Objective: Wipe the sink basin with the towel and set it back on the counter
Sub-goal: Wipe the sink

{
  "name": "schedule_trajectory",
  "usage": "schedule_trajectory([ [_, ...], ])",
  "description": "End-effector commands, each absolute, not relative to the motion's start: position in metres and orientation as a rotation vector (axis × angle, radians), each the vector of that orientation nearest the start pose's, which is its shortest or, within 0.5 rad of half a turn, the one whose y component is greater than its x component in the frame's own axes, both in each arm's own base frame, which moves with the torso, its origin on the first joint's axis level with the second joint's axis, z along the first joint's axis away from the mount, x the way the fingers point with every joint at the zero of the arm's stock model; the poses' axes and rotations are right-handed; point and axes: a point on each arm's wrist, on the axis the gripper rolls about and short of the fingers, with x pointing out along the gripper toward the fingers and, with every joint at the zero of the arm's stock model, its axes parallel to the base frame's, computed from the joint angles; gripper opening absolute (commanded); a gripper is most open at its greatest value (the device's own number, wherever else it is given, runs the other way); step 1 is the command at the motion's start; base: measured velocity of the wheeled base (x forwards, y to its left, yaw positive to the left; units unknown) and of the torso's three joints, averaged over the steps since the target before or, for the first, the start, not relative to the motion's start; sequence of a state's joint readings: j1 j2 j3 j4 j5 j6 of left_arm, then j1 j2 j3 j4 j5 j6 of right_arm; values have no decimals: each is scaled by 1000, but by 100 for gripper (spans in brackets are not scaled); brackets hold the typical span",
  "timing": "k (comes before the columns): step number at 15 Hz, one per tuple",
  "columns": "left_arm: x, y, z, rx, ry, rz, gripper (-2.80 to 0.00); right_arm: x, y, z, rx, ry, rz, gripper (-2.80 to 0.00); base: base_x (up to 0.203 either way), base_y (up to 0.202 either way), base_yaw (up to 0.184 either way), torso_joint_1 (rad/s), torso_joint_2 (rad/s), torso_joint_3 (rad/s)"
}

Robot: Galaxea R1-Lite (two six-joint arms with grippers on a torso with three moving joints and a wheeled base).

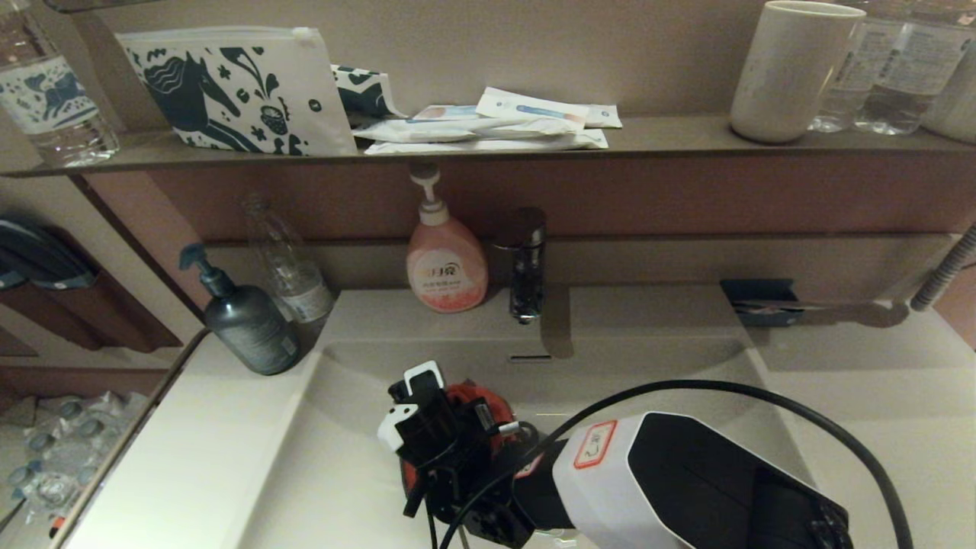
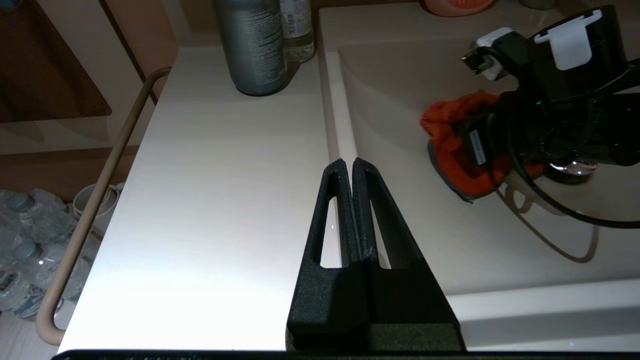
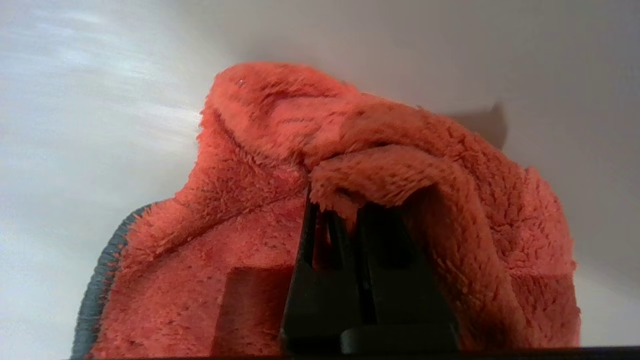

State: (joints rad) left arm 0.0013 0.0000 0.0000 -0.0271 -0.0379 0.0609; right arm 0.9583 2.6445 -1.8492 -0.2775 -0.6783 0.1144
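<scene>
The orange-red towel (image 3: 260,250) lies bunched on the floor of the off-white sink basin (image 1: 335,450), near its middle. My right gripper (image 3: 345,212) is shut on a fold of the towel and presses down into it. In the head view the towel (image 1: 474,398) peeks out from under the right wrist. From the left wrist view the towel (image 2: 452,150) shows its grey edge beside the chrome drain plug (image 2: 570,170). My left gripper (image 2: 349,167) hangs shut and empty over the counter (image 2: 215,200), at the basin's left rim.
A dark pump bottle (image 1: 248,320) and a clear bottle (image 1: 290,267) stand on the left counter. A pink soap dispenser (image 1: 444,255) and the faucet (image 1: 528,263) sit behind the basin. The dark shelf (image 1: 671,137) above carries pouches and a cup. A rail (image 2: 95,200) borders the counter's left edge.
</scene>
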Motion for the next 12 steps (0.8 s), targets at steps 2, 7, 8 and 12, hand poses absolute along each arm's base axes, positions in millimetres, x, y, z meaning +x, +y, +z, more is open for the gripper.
schedule_trajectory([
  [2,-23,-1,78,62,-27,-36,-280,317,404,33,-226,383,195,-280,0,0,0,0,0,0],
  [7,-23,-1,78,62,-27,-36,-280,319,364,30,-161,451,82,-280,0,0,0,0,0,0],
  [8,-23,-1,78,62,-27,-36,-280,320,357,27,-146,461,54,-280,0,0,0,0,0,0],
  [12,-23,-1,78,62,-27,-36,-280,321,325,30,-121,498,-15,-280,0,0,0,0,0,0],
])
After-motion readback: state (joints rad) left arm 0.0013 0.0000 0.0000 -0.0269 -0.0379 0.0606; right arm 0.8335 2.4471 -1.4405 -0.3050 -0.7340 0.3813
